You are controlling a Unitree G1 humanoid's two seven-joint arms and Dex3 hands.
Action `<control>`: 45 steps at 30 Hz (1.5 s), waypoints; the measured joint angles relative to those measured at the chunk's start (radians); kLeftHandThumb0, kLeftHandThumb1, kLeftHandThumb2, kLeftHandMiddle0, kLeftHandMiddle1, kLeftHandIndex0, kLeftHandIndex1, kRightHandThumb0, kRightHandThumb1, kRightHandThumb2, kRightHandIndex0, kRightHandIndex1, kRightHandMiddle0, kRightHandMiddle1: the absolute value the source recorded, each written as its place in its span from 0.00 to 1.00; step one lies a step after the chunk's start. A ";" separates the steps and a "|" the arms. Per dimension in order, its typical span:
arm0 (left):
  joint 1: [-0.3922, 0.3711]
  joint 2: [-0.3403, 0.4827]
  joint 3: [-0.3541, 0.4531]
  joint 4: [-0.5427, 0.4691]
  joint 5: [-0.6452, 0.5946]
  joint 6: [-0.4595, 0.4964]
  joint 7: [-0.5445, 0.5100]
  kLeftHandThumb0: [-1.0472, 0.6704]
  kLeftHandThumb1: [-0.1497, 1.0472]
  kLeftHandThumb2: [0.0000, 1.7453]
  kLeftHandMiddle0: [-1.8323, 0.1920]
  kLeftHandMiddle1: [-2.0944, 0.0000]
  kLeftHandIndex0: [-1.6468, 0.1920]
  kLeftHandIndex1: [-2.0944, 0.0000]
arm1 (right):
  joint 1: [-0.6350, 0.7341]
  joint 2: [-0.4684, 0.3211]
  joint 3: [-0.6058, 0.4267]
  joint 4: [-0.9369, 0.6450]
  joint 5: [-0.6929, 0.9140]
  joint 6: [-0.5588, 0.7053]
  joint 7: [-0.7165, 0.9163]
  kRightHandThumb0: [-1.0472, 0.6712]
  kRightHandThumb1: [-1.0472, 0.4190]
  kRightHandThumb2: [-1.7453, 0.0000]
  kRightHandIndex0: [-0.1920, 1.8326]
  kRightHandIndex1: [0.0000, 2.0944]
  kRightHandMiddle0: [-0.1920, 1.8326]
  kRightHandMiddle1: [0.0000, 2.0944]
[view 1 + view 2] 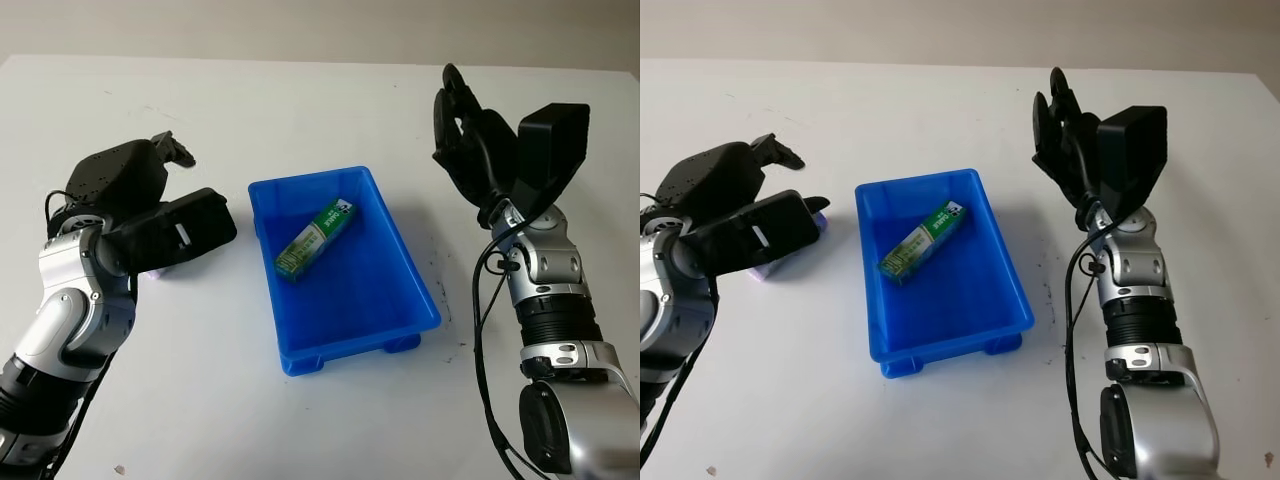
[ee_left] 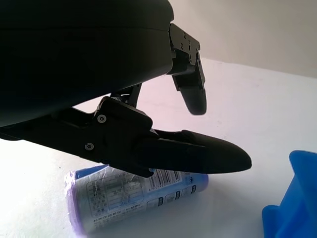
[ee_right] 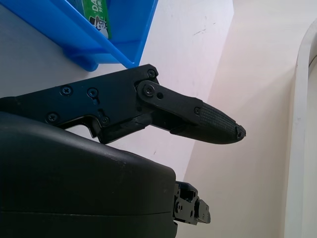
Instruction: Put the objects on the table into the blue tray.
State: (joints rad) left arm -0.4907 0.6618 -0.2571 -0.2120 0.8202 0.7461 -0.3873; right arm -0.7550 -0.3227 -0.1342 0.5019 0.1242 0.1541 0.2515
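White worktop [image 1: 300, 110]. Blue tray [image 1: 420, 290] at centre, green box [image 1: 315, 238] lying diagonally inside. Left robot hand [image 1: 150, 195] left of the tray, mostly closed, fingers [image 2: 198, 153] poised just above a purple-labelled cylinder [image 2: 133, 196] lying on its side, not touching. Right robot hand [image 1: 465, 125] right of the tray, raised, open, holding nothing.

Glossy blue plastic tray [image 1: 400, 290], matt white table [image 1: 300, 110], printed purple wrapper [image 2: 133, 196] with a sheen.
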 measured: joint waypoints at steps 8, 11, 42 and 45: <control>-0.002 -0.044 -0.097 0.052 0.238 0.113 -0.067 0.13 1.00 0.14 0.87 0.92 0.94 0.84 | -0.002 0.000 -0.001 0.000 0.000 -0.009 0.005 0.23 0.00 0.56 0.00 0.00 0.00 0.00; -0.002 -0.058 -0.110 0.078 0.319 0.120 -0.069 0.14 1.00 0.13 0.88 0.95 0.93 0.86 | -0.002 0.000 -0.004 0.000 0.004 -0.012 0.010 0.22 0.00 0.56 0.00 0.00 0.00 0.00; 0.021 -0.159 -0.087 0.151 0.534 -0.014 -0.234 0.23 0.97 0.04 0.64 0.00 0.91 0.38 | -0.003 0.000 -0.014 0.000 0.015 -0.012 0.021 0.23 0.00 0.55 0.00 0.00 0.00 0.00; 0.003 -0.158 -0.092 0.174 0.569 -0.033 -0.260 0.27 1.00 0.06 0.61 0.00 0.88 0.41 | -0.004 0.000 -0.014 -0.001 0.012 -0.012 0.015 0.23 0.00 0.56 0.00 0.00 0.00 0.00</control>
State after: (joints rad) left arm -0.4873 0.5037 -0.3492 -0.0383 1.3894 0.7128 -0.6474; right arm -0.7585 -0.3230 -0.1485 0.5014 0.1366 0.1422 0.2665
